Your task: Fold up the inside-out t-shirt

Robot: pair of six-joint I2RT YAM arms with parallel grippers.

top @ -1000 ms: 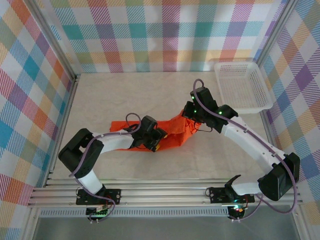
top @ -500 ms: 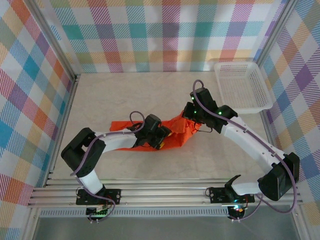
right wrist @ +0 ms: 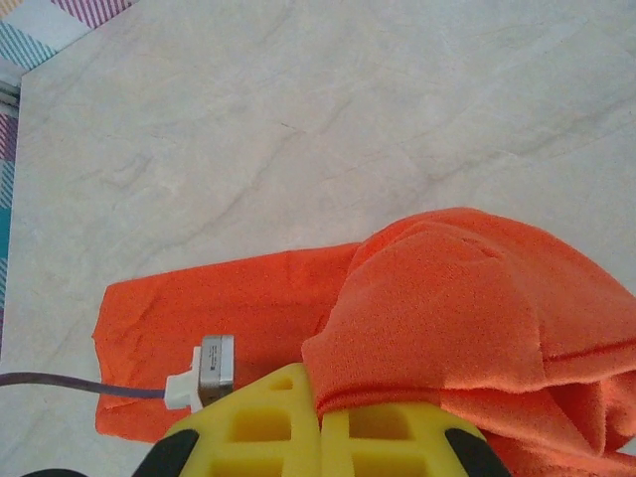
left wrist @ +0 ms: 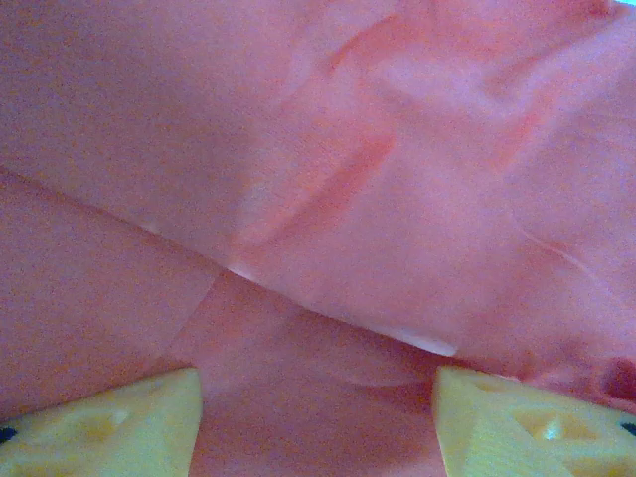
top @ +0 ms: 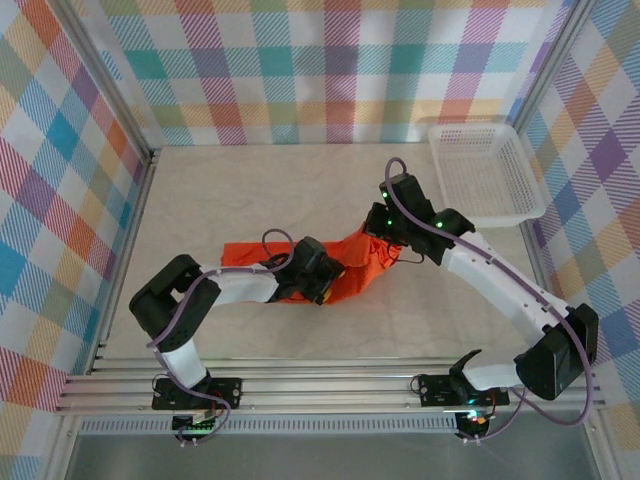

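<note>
The inside-out t-shirt (top: 355, 265) is a bright orange-red strip of cloth lying across the middle of the table, bunched up at its right end. My left gripper (top: 325, 278) rests low on the shirt's middle. In the left wrist view its yellow fingertips stand wide apart, so the left gripper (left wrist: 318, 427) is open, with flat shirt cloth (left wrist: 328, 179) under and between them. My right gripper (top: 383, 232) is at the raised right end. In the right wrist view the gripper (right wrist: 320, 422) is shut on a folded hem of the t-shirt (right wrist: 467, 298), which humps up over it.
A white mesh basket (top: 485, 170) stands at the back right corner. Pale marbled tabletop (top: 280, 190) lies bare behind and in front of the shirt. Checked walls close in the left, back and right sides.
My left gripper has slid to the right along the shirt, toward the right gripper, and its arm has stretched out after it. The right gripper has kept its hold and barely moved.
</note>
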